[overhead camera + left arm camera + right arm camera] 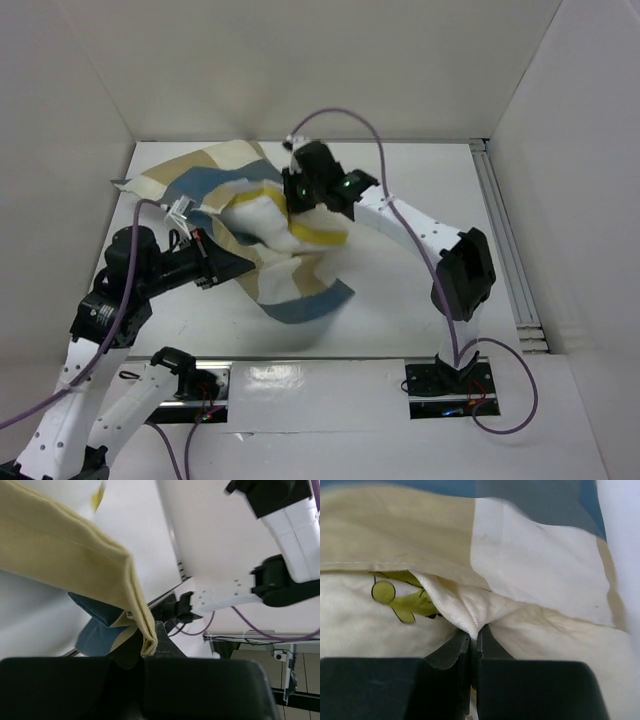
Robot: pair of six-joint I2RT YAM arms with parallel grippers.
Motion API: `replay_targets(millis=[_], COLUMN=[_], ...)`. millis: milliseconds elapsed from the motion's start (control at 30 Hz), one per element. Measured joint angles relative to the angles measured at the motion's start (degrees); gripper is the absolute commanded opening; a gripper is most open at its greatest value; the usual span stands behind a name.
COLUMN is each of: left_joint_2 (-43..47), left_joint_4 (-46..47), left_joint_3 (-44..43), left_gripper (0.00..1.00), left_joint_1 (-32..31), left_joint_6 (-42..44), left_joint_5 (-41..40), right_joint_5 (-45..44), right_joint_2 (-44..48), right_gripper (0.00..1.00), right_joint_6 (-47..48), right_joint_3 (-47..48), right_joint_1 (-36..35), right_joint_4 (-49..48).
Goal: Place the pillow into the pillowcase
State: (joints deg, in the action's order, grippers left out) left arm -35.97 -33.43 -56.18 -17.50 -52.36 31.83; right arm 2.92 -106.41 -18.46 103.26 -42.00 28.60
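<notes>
The pillowcase (296, 291), in blue, tan and cream checks, is held bunched above the table's middle, with one end trailing to the back left. The cream pillow (258, 217) with yellow piping sits partly inside it. My left gripper (226, 264) is shut on a folded tan edge of the pillowcase (75, 545), and the fold sits between the left gripper's (150, 649) jaws. My right gripper (300, 196) comes in from the right. In its wrist view the right gripper (476, 634) is shut on a pinch of the pillow (365, 620) just below the pillowcase (395, 535) hem, next to a yellow logo (395, 597).
White walls (70, 120) close in the table on the left, back and right. A metal rail (508, 250) runs along the right edge. The right arm's elbow (462, 272) stands to the right of the fabric. Both arm bases sit at the near edge.
</notes>
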Motion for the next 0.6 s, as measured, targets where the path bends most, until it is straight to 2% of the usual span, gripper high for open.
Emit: replay_targets(millis=[33, 67, 100, 133, 167, 200, 233, 267, 300, 400, 533, 600], left_joint_2=[-0.4, -1.0, -2.1, -3.2, -4.4, -5.4, -6.4, -7.3, -9.1, -13.9, -21.6, -26.9], left_joint_4=[-0.6, -1.4, -2.3, -3.5, -4.8, -5.3, -5.9, -6.7, -8.0, -9.3, -9.8, -9.9], left_joint_3=[0.5, 1.1, 1.8, 2.3, 2.3, 2.0, 1.2, 0.1, -1.8, -7.1, -10.5, -11.3], left_gripper=[0.00, 0.06, 0.21, 0.35, 0.61, 0.70, 0.76, 0.80, 0.84, 0.85, 0.87, 0.87], left_joint_1=[0.1, 0.1, 0.1, 0.1, 0.0, -0.2, -0.3, -0.4, -0.5, -0.6, -1.8, -3.7], left_joint_6=[0.5, 1.3, 2.0, 3.1, 4.1, 5.4, 6.6, 7.8, 9.7, 15.0, 21.3, 23.7], left_joint_5=[-0.3, -0.5, -0.4, -0.2, 0.5, 1.2, 1.4, 1.2, 0.4, -4.3, -12.9, -16.7], right_joint_5=[0.5, 1.1, 1.9, 2.9, 3.8, 4.4, 4.7, 4.5, 3.8, 0.7, -3.7, -5.7], right_joint_2=[-0.4, -1.0, -1.8, -2.5, -2.7, -2.4, -1.6, -0.2, 1.9, 10.5, 25.7, 32.0], right_gripper=[0.00, 0.00, 0.00, 0.32, 0.52, 0.65, 0.73, 0.83, 0.87, 0.93, 0.97, 0.91], right_joint_6=[-0.3, -0.9, -1.6, -2.4, -3.4, -4.1, -4.2, -4.1, -4.0, -4.8, -8.4, -10.8], right_joint_3=[-4.3, -8.7, -12.6, -15.8, -17.9, -19.5, -20.7, -22.0, -23.6, -28.7, -37.2, -41.9], right_joint_1=[-0.5, -1.1, -1.6, -1.9, -2.2, -2.3, -2.3, -2.2, -2.0, -0.7, 0.8, 0.9], right_joint_4=[-1.1, -2.2, -2.8, -3.4, -4.1, -4.5, -4.4, -4.0, -3.9, -3.3, -3.3, -2.9])
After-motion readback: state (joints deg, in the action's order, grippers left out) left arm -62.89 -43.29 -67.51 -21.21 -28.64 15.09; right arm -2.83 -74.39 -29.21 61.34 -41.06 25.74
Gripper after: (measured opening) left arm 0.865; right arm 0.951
